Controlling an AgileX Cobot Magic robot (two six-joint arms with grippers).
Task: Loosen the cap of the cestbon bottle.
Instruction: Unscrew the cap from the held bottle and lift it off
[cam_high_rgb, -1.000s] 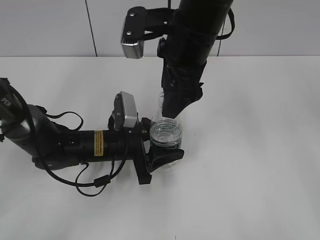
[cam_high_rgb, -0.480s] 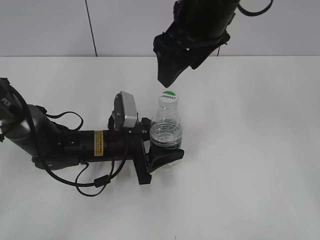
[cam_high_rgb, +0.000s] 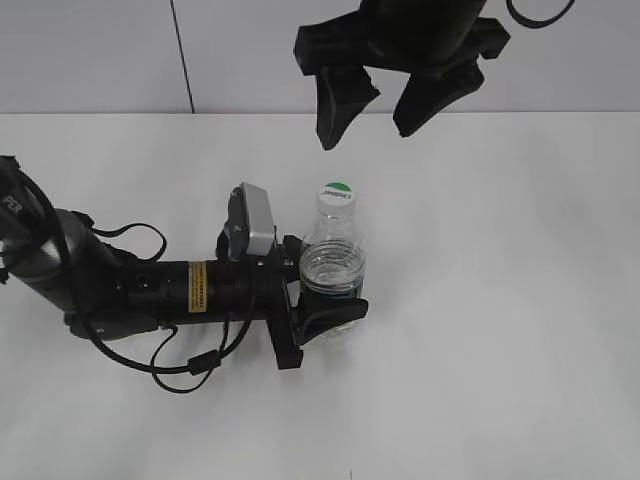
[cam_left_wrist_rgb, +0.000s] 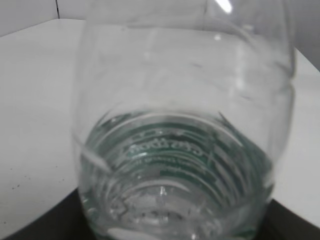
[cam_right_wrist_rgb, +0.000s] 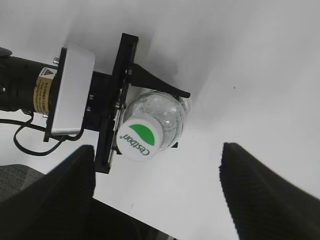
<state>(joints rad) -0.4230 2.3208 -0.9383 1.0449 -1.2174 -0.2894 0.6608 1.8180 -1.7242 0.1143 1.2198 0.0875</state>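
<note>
White tabletop (cam_high_rgb: 500, 300) is seen w/ the small clear ribbed plastic cestbon bottle (cam_high_rgb: 333, 265) upright near centre, clamped by the left gripper (cam_high_rgb: 325, 305) from 9 o'clock. Its round white green-marked screw cap (cam_high_rgb: 337, 194) is on, untouched; the right gripper (cam_high_rgb: 375, 110) is held spread wide, above at 12 o'clock.

The exterior view looks down at a slant from the front across the white tabletop (cam_high_rgb: 520, 300) toward the back wall, at middle range, taking in both arms. The left wrist view sits very close and low, facing level into the clear body of the cestbon bottle (cam_left_wrist_rgb: 180, 125), partly blurred. The right wrist view looks straight down from well above; it shares the cap (cam_right_wrist_rgb: 140, 137) with the exterior view.
</note>
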